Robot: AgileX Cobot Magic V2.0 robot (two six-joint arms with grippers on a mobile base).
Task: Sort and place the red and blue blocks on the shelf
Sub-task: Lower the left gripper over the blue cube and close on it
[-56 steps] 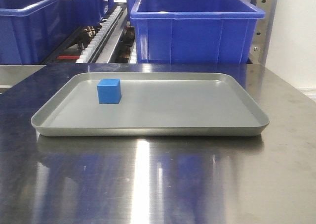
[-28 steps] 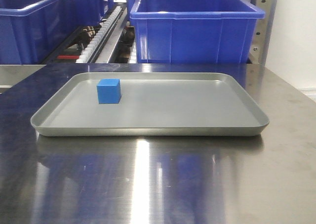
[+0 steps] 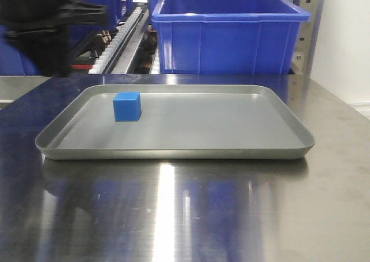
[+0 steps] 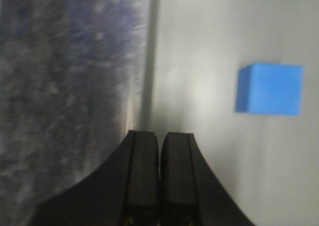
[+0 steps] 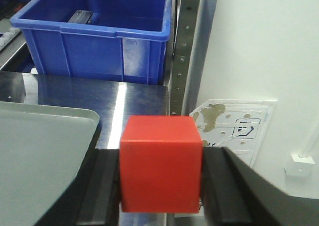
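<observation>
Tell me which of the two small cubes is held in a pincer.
The red block, clamped in the right pincer. The blue block sits loose on the grey tray, apart from the left pincer, which is shut on nothing.

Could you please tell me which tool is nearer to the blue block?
Left. The shut left tool hovers over the tray rim, blue block just ahead; the right tool, gripping the red block, is beyond the tray's opposite side.
</observation>
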